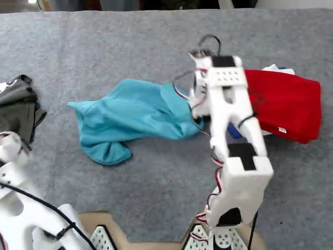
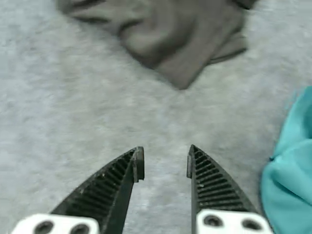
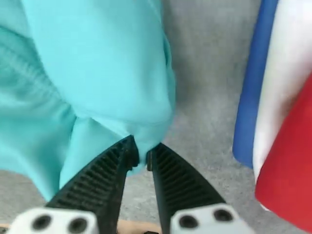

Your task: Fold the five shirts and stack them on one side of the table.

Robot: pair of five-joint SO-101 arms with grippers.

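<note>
A fuzzy grey mat point(image 1: 156, 47) is being spread out from one side to the other. It is being kept flat and smooth all the way across. A light brown board point(image 1: 135, 235) is being rested at the near edge of the mat. Past the far edge of the mat, a dark strip point(image 1: 156, 4) is being left in shadow, and what is in it is too dim to be told.

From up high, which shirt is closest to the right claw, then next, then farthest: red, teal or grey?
1. The teal shirt, pinched in the right gripper, mid-table.
2. The red shirt, folded, close on the gripper's other side.
3. The grey shirt, far off at the table's opposite edge.
</note>
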